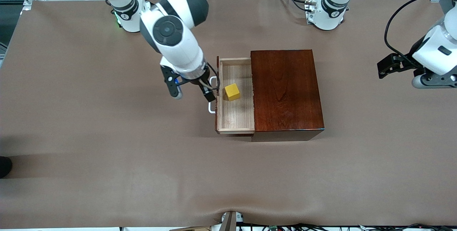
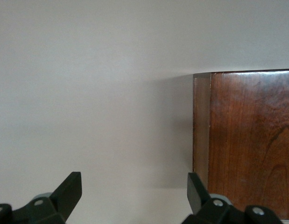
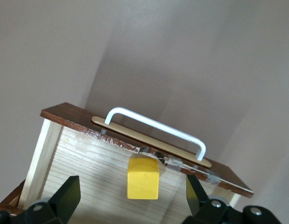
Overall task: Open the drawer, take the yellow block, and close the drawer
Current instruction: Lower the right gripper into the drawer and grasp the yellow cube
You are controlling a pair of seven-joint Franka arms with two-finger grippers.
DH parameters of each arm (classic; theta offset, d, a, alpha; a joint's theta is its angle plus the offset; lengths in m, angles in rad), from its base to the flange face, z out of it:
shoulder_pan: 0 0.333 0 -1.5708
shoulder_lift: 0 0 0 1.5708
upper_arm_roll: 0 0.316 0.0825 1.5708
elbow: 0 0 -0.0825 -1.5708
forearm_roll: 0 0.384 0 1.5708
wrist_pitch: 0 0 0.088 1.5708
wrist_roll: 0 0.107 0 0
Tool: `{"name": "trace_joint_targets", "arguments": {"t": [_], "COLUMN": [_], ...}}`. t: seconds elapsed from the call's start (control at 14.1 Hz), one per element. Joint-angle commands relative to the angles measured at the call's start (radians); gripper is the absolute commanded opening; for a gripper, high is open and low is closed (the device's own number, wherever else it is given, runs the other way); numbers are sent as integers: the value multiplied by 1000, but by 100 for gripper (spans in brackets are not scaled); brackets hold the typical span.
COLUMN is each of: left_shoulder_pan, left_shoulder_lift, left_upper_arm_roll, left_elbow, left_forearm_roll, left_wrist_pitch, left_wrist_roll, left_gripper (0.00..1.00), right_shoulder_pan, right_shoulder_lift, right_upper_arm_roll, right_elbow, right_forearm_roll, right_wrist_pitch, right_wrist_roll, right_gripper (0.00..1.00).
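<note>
Drawer (image 1: 235,95), front view: pulled out of the dark wooden box (image 1: 285,91) at frame centre, the yellow block (image 1: 232,91) lying in its tray; right gripper (image 1: 192,93), fingers wide and empty, hangs over the white handle (image 1: 212,95); left gripper (image 1: 387,67) waits at the frame's right edge. Left wrist view: spread, empty fingers (image 2: 69,190) frame the box's corner. Right wrist view: block (image 3: 143,177) centred between open fingers (image 3: 69,196). Opening appears done; the next move calls for descending and closing on the block.
</note>
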Motion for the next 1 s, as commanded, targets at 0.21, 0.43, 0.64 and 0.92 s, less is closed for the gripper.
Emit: {"name": "trace_joint_targets", "arguments": {"t": [0.21,0.43,0.64,0.92], "left_shoulder_pan": [13,13,13,13], "left_shoulder_lift": [-36,-36,-37,-43], "left_upper_arm_roll": [-5,-5,-7,-7], "left_elbow": [-27,-27,-27,-27], "left_forearm_roll": [-12,-12,-12,-12], "left_wrist_pitch": [-5,-5,-5,-5], "left_wrist_roll": [12,12,12,14], "left_gripper": [100,100,100,100], "right_shoulder_pan": [97,114,115,123], "right_shoulder_lift": [91,123,148,182], "right_upper_arm_roll": [-11,-12,-14,-12], "right_elbow": [17,19,23,23], "right_forearm_roll": [9,1,-2,-11], "right_wrist_pitch": [121,133,155,193], "right_wrist_roll": [157,164,159,158], "right_gripper": [100,100,100,100]}}
